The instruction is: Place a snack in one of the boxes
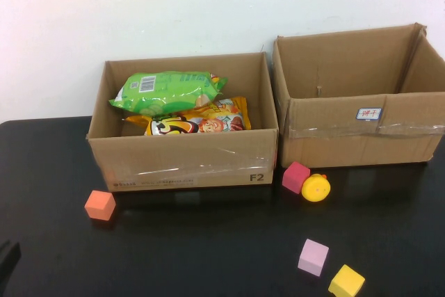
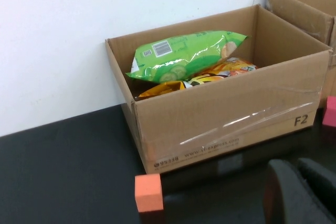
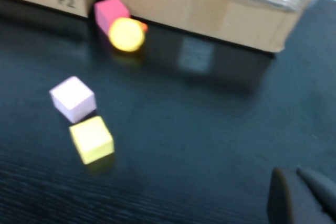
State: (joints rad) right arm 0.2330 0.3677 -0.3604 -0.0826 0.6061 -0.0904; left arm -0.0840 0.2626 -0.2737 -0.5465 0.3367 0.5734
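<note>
Both jaws closed, empty: left gripper [image 2: 299,192] at 7 o'clock, right gripper [image 3: 299,195] at 5. Your green bag [image 1: 169,91] and orange bag [image 1: 198,123] sit inside the left box [image 1: 184,165], so task looks done.
</note>
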